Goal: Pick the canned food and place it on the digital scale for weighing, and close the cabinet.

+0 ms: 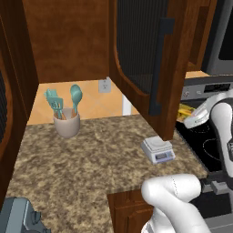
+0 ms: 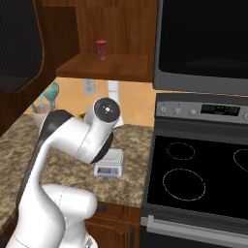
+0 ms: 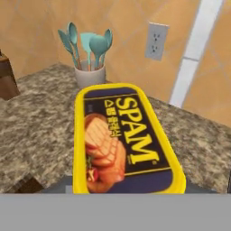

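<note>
The canned food (image 3: pixel 122 137), a flat yellow tin with a dark printed top, lies close under the hand camera and hides the fingertips. In the left base view my gripper (image 1: pixel 190 119) is shut on the tin (image 1: pixel 183 110), held in the air behind the open cabinet door (image 1: pixel 150 54) and above the counter's right end. The digital scale (image 1: pixel 158 149) sits on the granite counter below the door's lower corner, nearer the camera than the tin, with nothing on its platform. From the right, the scale (image 2: pixel 109 164) shows just behind my elbow. The cabinet (image 2: pixel 111 29) stands open.
A cup of teal utensils (image 1: pixel 67 120) stands at the back left of the counter, by a wall outlet (image 1: pixel 104 85). A red can (image 2: pixel 101 49) is on the cabinet shelf. The stove (image 2: pixel 193 179) and a dark oven (image 2: pixel 203 43) are on the right.
</note>
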### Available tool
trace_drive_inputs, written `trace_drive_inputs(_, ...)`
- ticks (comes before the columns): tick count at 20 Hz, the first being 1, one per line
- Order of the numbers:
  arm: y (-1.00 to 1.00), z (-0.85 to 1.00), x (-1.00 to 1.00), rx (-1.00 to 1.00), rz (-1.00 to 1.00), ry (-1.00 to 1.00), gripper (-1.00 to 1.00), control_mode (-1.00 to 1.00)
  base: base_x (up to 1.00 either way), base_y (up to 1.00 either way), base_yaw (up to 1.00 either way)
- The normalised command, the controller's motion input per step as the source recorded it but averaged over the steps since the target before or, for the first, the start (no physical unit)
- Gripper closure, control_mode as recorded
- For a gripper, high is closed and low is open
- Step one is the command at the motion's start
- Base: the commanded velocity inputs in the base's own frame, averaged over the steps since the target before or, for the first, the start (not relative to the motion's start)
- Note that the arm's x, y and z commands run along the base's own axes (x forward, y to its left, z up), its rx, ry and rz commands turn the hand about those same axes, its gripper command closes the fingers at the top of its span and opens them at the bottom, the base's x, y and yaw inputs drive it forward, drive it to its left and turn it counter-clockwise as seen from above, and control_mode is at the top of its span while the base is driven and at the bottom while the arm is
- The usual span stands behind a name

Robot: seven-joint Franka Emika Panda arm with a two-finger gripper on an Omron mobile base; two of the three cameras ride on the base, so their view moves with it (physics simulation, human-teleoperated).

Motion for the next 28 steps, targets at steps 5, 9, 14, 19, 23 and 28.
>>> trace_drive_inputs(5,0.08,-0.78,0.78,0.0,0.32,0.1,1.0,-1.0,0.0,0.0,0.0)
trace_drive_inputs(9,0.0,-0.61,0.73,0.0,0.29,0.1,1.0,-1.0,0.0,0.0,0.0)
trace_drive_inputs(14,-0.04,-0.33,0.4,0.0,0.12,0.1,1.0,-1.0,0.0,0.0,0.0)
trace_drive_inputs(19,-0.11,-0.52,0.26,0.0,0.09,0.04,1.0,-1.0,0.0,0.0,0.0)
trace_drive_inputs(23,-0.03,-0.52,0.24,0.0,0.03,0.0,1.0,-1.0,0.0,0.0,0.0)
trace_drive_inputs(28,0.0,-0.57,0.23,0.0,0.0,0.0,1.0,-1.0,0.0,0.0,0.0)
